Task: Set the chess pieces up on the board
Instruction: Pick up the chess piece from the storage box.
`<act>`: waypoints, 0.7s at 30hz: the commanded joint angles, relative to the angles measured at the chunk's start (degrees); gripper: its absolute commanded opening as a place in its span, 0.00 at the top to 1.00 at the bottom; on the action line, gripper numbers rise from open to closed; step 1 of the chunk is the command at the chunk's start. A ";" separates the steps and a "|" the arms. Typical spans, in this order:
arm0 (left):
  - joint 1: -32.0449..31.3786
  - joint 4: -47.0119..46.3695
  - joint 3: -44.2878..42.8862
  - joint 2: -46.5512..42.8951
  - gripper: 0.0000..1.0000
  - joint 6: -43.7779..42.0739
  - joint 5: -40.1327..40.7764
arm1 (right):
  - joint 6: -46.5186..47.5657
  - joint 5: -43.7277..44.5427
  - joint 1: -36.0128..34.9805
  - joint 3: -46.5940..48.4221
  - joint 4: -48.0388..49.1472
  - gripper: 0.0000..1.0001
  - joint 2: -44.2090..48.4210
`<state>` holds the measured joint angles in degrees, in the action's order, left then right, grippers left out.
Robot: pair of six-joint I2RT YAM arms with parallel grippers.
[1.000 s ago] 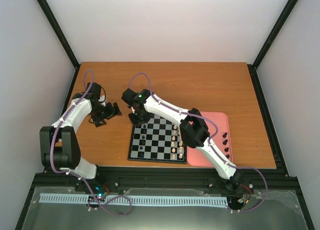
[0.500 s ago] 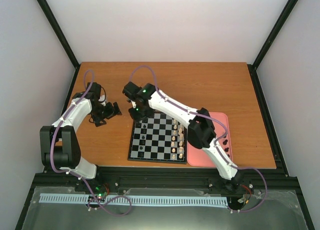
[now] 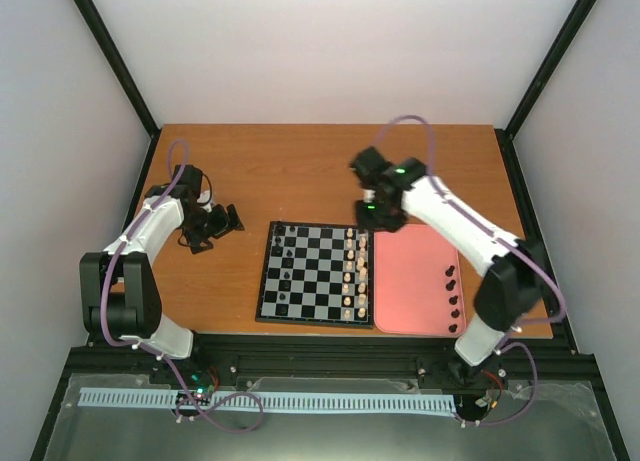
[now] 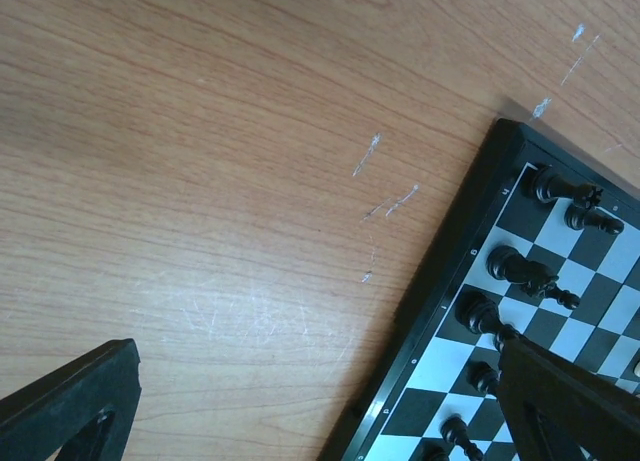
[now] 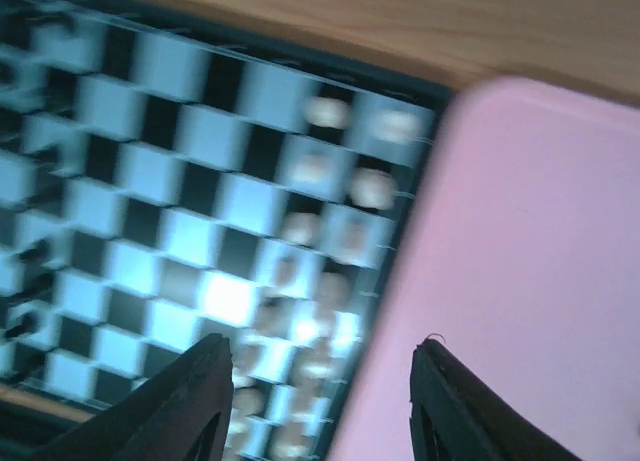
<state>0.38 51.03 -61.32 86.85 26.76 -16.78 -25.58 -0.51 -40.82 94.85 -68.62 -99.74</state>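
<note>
While the left gripper [image 3: 214, 227] gapes empty beside the small black-and-grey checked chessboard [image 3: 318, 281], the right gripper [image 3: 373, 214] hovers open and empty at the pink rectangular tray [image 3: 410, 281]. Some tiny black chess pieces [image 3: 287, 249] stand along the board's left side, others on the tray.

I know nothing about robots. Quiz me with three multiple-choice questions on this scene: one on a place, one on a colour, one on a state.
1. Where does the tray lie relative to the board?
A. On it
B. Right of it
C. Left of it

2. What colour is the tray?
A. Blue
B. Green
C. Pink

3. How is the left gripper?
A. Open and empty
B. Shut on a chess piece
C. Shut on the tray

Answers:
1. B: the top view shows it along the board's right edge.
2. C: its surface is plainly pink.
3. A: its jaws stand wide apart, holding nothing.
</note>
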 commanded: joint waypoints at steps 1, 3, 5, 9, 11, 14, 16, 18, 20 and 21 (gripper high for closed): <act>0.11 0.91 -2.85 0.19 0.00 -1.17 0.24 | -5.25 2.15 11.48 -16.62 2.23 0.51 11.17; 0.06 1.46 -3.25 0.16 0.00 -1.58 0.43 | -6.11 0.41 18.37 -23.95 3.89 0.52 16.02; -0.10 1.82 -3.73 0.03 0.00 -2.13 0.31 | -6.35 -1.04 25.66 -29.43 4.88 0.52 20.31; -0.81 2.08 -4.51 -0.54 0.00 -3.29 0.03 | -6.17 -3.10 35.42 -36.89 5.61 0.53 23.00; -1.62 2.65 -4.98 -0.70 0.00 -4.44 0.41 | -5.68 -4.78 38.17 -39.37 7.32 0.54 23.10; -2.22 2.83 -4.60 -0.99 0.00 -5.41 0.78 | -4.51 -5.53 40.22 -40.40 8.78 0.54 20.58; -2.36 2.81 -4.35 -0.87 0.00 -5.73 0.82 | -3.74 -5.54 40.68 -40.20 9.02 0.54 18.04; -2.53 2.64 -4.18 -0.69 0.00 -5.84 0.76 | -3.39 -4.62 40.85 -40.30 9.58 0.54 16.64; -2.65 2.68 -4.31 -0.46 0.00 -6.08 0.74 | -3.12 -3.28 41.47 -40.31 10.34 0.54 16.12; -2.59 2.76 -4.33 -0.37 0.00 -6.24 0.77 | -2.94 -2.74 41.87 -40.15 10.50 0.54 15.97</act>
<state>-1.89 52.84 -64.12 86.85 22.33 -16.36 -29.56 -4.95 -0.43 54.68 -60.40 -83.02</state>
